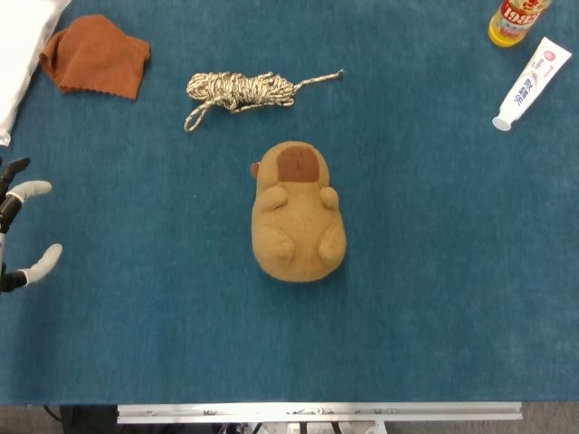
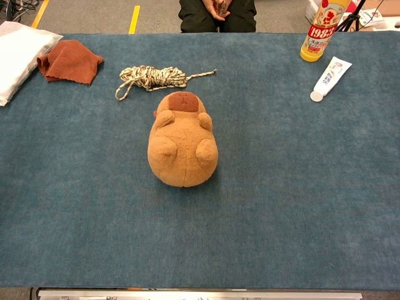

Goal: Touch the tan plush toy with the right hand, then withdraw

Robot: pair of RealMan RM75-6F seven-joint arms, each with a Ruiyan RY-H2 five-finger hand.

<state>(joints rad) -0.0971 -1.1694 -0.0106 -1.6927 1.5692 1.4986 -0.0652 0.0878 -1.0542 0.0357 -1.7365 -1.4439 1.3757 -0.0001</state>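
The tan plush toy [image 1: 297,212] [image 2: 182,140] lies on its back in the middle of the blue table, its brown face pointing to the far side. Nothing touches it. My left hand [image 1: 20,231] shows only at the left edge of the head view, fingers spread apart and holding nothing, well to the left of the toy. My right hand appears in neither view.
A coiled rope [image 1: 240,91] [image 2: 152,78] lies just beyond the toy. A rust cloth [image 1: 95,56] [image 2: 69,62] and a white cloth [image 2: 19,56] sit far left. A yellow bottle [image 2: 322,29] and a toothpaste tube [image 1: 534,83] [image 2: 330,79] are far right.
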